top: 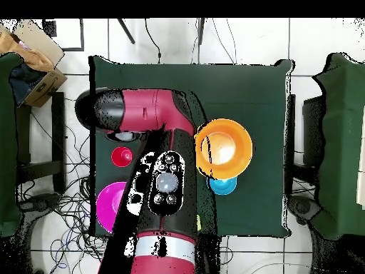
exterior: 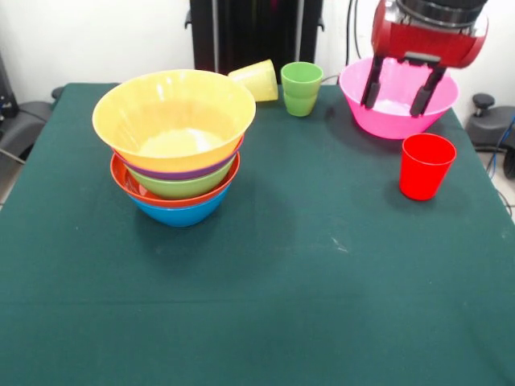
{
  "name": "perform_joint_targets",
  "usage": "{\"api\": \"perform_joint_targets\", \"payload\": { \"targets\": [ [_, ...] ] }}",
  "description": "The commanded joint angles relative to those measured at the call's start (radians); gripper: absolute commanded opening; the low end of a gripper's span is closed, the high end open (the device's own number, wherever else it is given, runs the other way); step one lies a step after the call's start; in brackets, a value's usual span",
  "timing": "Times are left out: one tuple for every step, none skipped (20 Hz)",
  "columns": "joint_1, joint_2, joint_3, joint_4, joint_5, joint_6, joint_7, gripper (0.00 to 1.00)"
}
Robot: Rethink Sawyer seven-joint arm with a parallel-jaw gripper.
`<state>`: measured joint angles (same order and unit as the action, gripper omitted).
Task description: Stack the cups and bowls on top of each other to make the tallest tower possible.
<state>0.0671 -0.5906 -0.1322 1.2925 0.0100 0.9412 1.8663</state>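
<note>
- Worktop (exterior: 322,265): plain dark green cloth.
- Tower (exterior: 175,145): yellow-orange bowl on top, then purple, light green, red-orange and blue rims.
- Pink bowl (exterior: 394,121): bright pink.
- Red cup (exterior: 425,165): solid glossy red.
- Green cup (exterior: 301,88): light green.
- Yellow cup (exterior: 257,79): pale translucent yellow.
- End effector (exterior: 400,92): black fingers under a glossy red housing.
- Small bowl (top: 224,185): blue.

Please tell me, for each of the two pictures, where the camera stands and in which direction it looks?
Front view: across the table from the robot, facing its pedestal; it shows the tower, red cup and the open gripper in front of the pink bowl.
Overhead view: above the table, looking straight down, base at the bottom; the arm covers much.
Shared: tower, red cup, pink bowl.
</note>
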Motion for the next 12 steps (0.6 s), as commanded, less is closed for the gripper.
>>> {"api": "perform_joint_targets", "payload": {
  "targets": [
    [-0.015,0.082,0.062,0.061,-0.015,-0.088,0.119,1.0],
    [-0.012,0.08,0.06,0.064,-0.013,-0.09,0.12,1.0],
    [-0.01,0.083,0.059,0.063,-0.013,-0.089,0.119,1.0],
    [-0.007,0.087,0.058,0.063,-0.016,-0.088,0.116,1.0],
    [-0.003,0.092,0.055,0.06,-0.018,-0.088,0.117,1.0],
    [0.001,0.097,0.052,0.056,-0.019,-0.09,0.12,1.0],
    [0.004,0.101,0.051,0.053,-0.019,-0.089,0.123,1.0],
    [0.006,0.103,0.049,0.051,-0.019,-0.09,0.125,1.0],
    [0.007,0.104,0.048,0.051,-0.019,-0.093,0.126,1.0],
    [0.008,0.104,0.049,0.054,-0.02,-0.096,0.123,1.0],
    [0.011,0.107,0.047,0.054,-0.02,-0.101,0.128,1.0],
    [0.014,0.113,0.045,0.047,-0.021,-0.101,0.13,1.0]
  ]
}}
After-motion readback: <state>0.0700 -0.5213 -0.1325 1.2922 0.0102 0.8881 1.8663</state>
